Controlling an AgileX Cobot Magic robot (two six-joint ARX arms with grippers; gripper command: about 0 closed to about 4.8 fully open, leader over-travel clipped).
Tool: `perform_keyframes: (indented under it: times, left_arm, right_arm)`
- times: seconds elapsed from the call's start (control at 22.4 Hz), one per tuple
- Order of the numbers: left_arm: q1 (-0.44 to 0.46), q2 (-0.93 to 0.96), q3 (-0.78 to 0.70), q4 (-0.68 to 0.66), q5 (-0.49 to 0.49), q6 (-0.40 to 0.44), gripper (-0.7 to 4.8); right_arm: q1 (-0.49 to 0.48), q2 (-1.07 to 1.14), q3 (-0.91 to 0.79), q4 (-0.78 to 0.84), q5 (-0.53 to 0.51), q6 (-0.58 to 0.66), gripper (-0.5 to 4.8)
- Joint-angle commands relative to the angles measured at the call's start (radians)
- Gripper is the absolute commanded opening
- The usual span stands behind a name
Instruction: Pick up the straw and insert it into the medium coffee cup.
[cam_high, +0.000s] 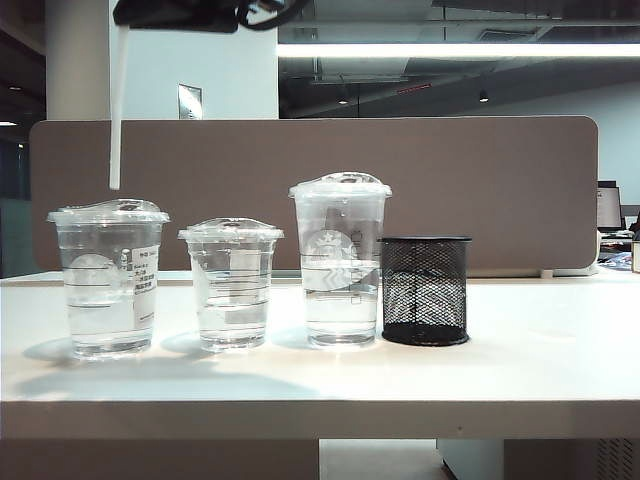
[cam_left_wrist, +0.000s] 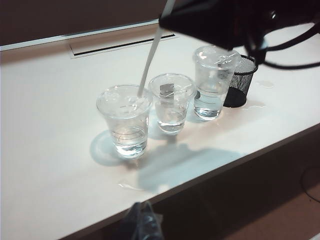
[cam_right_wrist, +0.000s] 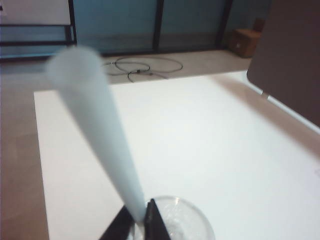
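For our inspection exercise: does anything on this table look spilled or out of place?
Yes. Small clear puddles lie on the table: one before the medium cup, one by the mesh holder. The right gripper holds the straw above the cup.

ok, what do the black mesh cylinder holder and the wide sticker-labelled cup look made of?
Black mesh cylinder holder: likely metal wire mesh, matte black; see-through lattice, solid rim.
Wide sticker-labelled cup: clear glossy plastic, apparently; transparent wall, domed lid.
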Motion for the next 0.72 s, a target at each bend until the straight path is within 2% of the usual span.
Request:
perform_keyframes:
  times: [0.04, 0.72]
  left_arm:
    - [-0.001, 0.001, 0.001, 0.013, -0.003, 0.001, -0.03]
    - [-0.001, 0.001, 0.001, 0.013, -0.003, 0.002, -0.03]
  right_arm:
    - [0.0, 0.018, 0.004, 0.016, 0.001, 0.005, 0.4]
    - [-0.021, 0.04, 0.006, 0.012, 0.031, 0.005, 0.4]
